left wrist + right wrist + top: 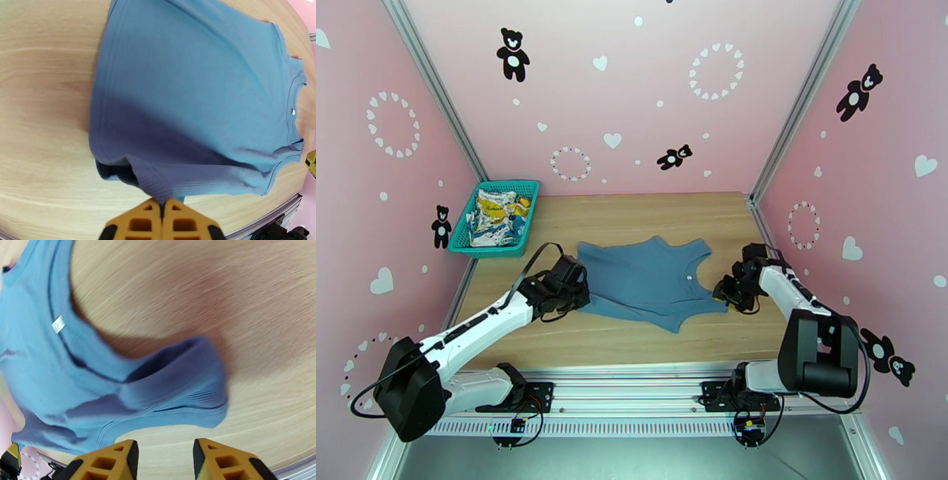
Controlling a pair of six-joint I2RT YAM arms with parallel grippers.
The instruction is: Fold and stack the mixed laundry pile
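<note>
The dusty-blue tank top (648, 280) lies spread across the middle of the table (632, 343), hem toward the left arm and neckline toward the right. Its near edge appears doubled over on itself and does not lie flat. The white printed cloth (496, 215) sits crumpled in the teal basket (463, 241) at the far left corner, well apart, so we judge the task to be early: one garment mid-fold, the other untouched. Our left gripper (162, 204) is clenched on the near hem corner, with a ridge of ribbed fabric drawn up between its closed fingers. Our right gripper (165, 447) hovers just beside the shoulder strap (185, 390), its jaws standing apart with nothing between them; the strap lies rumpled on the wood just ahead of the fingertips. To do this fold well, we think the right side needs a clean pinch on that strap, through both layers if they are doubled, before either arm lifts. Then both ends should rise together, low over the table, and travel the same way at the same pace, so the crease runs straight from hem to strap. The risk we see is a one-sided pull: with only the hem held, the cloth would drag and skew, not fold.
</note>
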